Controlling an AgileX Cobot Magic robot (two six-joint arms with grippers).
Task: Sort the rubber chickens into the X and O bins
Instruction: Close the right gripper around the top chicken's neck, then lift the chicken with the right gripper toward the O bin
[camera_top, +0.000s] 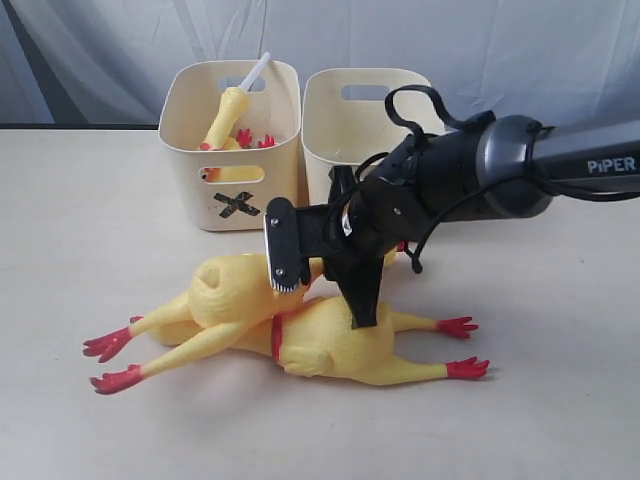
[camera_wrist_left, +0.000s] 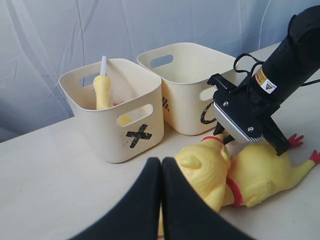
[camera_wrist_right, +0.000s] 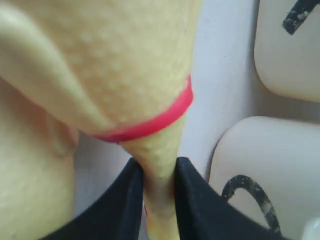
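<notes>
Across the pale beige tabletop (camera_top: 80, 220), matte and bare apart from the task items, we see a blue-grey curtain (camera_top: 100, 50) hanging in soft folds as the backdrop. Rear chicken (camera_top: 230, 290) lies on the table just in front of the bins, red feet toward the exterior view's left. Front chicken (camera_top: 340, 350) lies against it, feet toward the right. R gripper (camera_top: 320, 272) is clamped on the rear chicken's thin neck, just past the red band, w/ both fingers pressing the rubber. L gripper (camera_wrist_left: 161, 200) is empty, fingers pressed together. X bin (camera_top: 190, 190) sits just beside O bin (camera_top: 330, 150), w/ a slim chicken (camera_top: 228, 115) & its white tube standing inside the X bin.
</notes>
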